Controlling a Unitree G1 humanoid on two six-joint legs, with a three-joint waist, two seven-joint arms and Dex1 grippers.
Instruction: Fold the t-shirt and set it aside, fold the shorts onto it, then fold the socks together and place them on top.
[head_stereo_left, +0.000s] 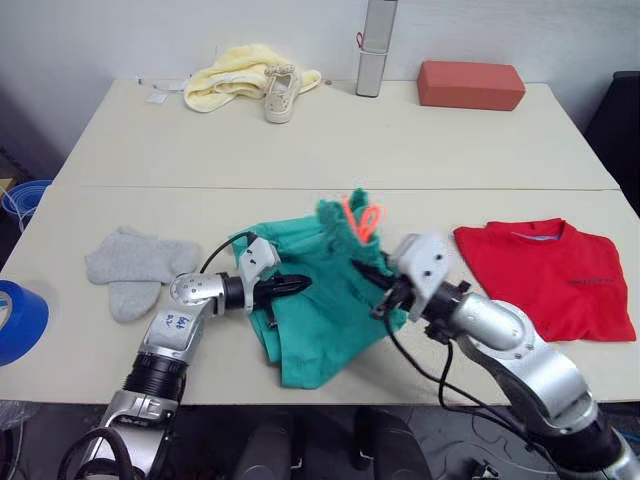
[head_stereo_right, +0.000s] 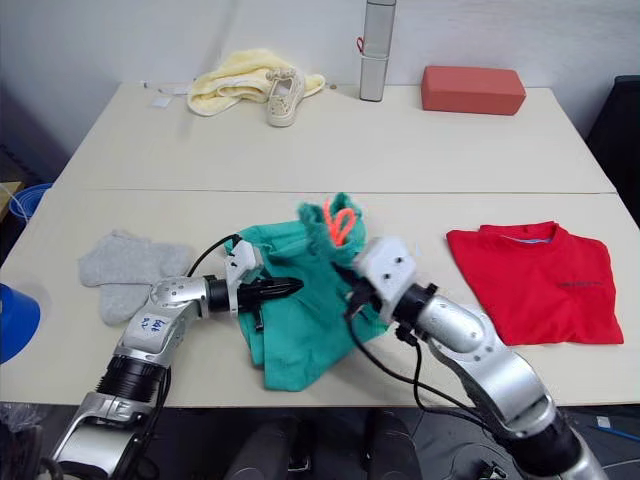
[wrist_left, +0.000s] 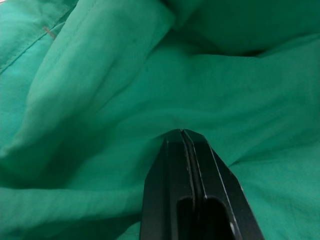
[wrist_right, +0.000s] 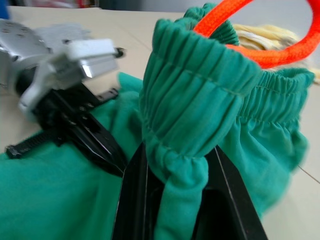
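Shorts (head_stereo_left: 320, 300), soft and limp (likely to sag), lie mid-surface (head_stereo_left: 400, 150); right pincer (wrist_right: 180, 165) grasps the raised elastic waist, the firmest hold; left pincer (head_stereo_left: 292, 286) is clenched, pressing the fabric

Plain lab: white tables (head_stereo_left: 330, 150) with several things on them, blank wall (head_stereo_left: 120, 40).

We see green shorts (head_stereo_left: 318, 315) with an orange string (head_stereo_left: 362, 218), a red t-shirt (head_stereo_left: 548, 275), grey socks (head_stereo_left: 132, 264), and black fingers (wrist_left: 187, 195).
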